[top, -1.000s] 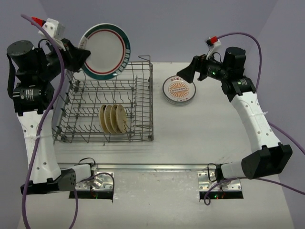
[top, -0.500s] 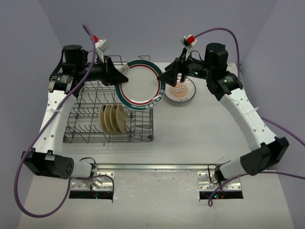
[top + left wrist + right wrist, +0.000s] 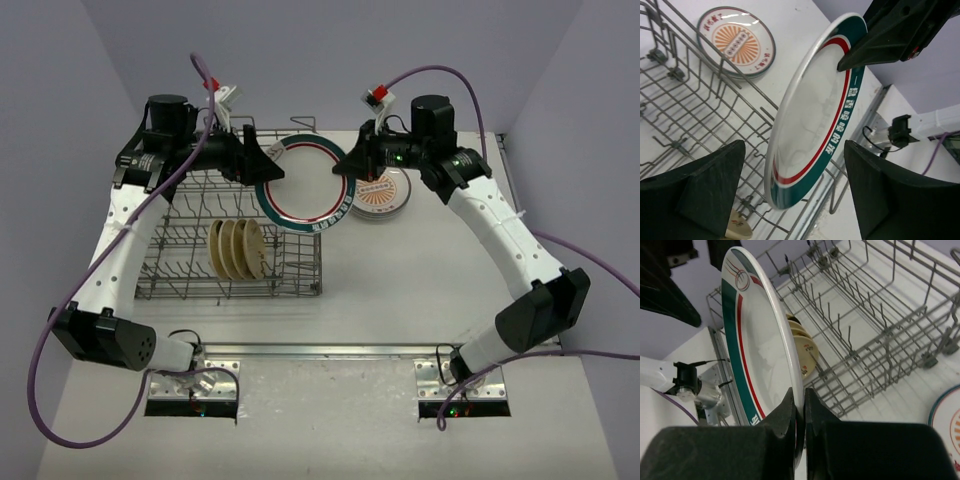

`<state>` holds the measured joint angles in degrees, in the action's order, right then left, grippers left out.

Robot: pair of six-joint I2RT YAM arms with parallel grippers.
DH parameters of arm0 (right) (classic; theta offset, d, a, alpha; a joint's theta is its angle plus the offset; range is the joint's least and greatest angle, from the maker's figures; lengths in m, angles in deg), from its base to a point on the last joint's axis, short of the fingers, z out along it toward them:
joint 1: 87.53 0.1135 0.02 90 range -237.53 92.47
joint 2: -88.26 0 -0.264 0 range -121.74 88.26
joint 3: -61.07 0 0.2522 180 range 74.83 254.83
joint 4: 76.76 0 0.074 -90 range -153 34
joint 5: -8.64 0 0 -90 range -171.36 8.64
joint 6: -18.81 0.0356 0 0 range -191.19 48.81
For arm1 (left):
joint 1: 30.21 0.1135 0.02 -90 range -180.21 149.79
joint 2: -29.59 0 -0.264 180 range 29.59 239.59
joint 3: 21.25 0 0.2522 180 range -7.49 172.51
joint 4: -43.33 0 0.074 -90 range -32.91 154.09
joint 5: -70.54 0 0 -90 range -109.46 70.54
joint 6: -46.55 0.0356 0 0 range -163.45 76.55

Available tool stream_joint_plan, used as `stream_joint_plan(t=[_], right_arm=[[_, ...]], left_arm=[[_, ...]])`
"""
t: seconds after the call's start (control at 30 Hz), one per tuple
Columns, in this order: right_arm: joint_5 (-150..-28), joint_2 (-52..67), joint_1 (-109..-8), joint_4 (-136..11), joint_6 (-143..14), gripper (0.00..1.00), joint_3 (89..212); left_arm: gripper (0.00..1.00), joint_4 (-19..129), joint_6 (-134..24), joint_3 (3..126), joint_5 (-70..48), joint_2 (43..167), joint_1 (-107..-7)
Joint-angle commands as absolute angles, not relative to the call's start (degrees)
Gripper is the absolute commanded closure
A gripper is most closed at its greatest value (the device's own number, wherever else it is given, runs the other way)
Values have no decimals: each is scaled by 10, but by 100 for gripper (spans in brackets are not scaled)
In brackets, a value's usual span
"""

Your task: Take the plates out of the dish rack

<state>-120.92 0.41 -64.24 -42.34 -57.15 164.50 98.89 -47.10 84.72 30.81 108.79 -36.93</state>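
A large white plate (image 3: 305, 185) with a green-and-red rim band hangs on edge above the right end of the dish rack (image 3: 190, 250). My right gripper (image 3: 345, 165) is shut on its right rim; in the right wrist view the fingers (image 3: 790, 405) pinch the rim of the plate (image 3: 760, 350). My left gripper (image 3: 268, 165) stands open around the plate's left rim (image 3: 810, 110), with both pads clear of it. Four small tan plates (image 3: 238, 248) stand in the rack. A plate with an orange sunburst centre (image 3: 385, 195) lies on the table to the right.
The wire rack (image 3: 880, 325) fills the left half of the white table (image 3: 420, 280). Purple cables loop from both wrists. Metal mounting plates (image 3: 440, 375) sit at the near edge by the arm bases.
The left arm swung the banded plate right from the far left to over the rack's right end. The right gripper closed on its rim, and the left gripper opened.
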Motion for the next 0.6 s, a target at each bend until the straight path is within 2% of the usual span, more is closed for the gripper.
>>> stream_joint_plan(t=[0.0,0.03,0.27,0.33,0.47,0.57], right_arm=[[-1229,5,-711,-455,-505,100,1632],[-1231,5,-731,-467,-484,100,1623],[-1226,-44,-896,-483,-416,100,1611],[-1209,-65,-907,-477,-428,100,1614],[-1194,-137,-923,-451,-435,100,1628],[-1193,-178,-924,-449,-424,100,1639]], left_arm=[[4,973,-487,887,189,1073,-375],[0,973,-488,888,169,1070,-375],[0,966,-491,871,51,1061,-374],[0,958,-493,859,17,1057,-374],[7,957,-507,830,-96,1058,-374],[9,960,-507,807,-126,1054,-373]])
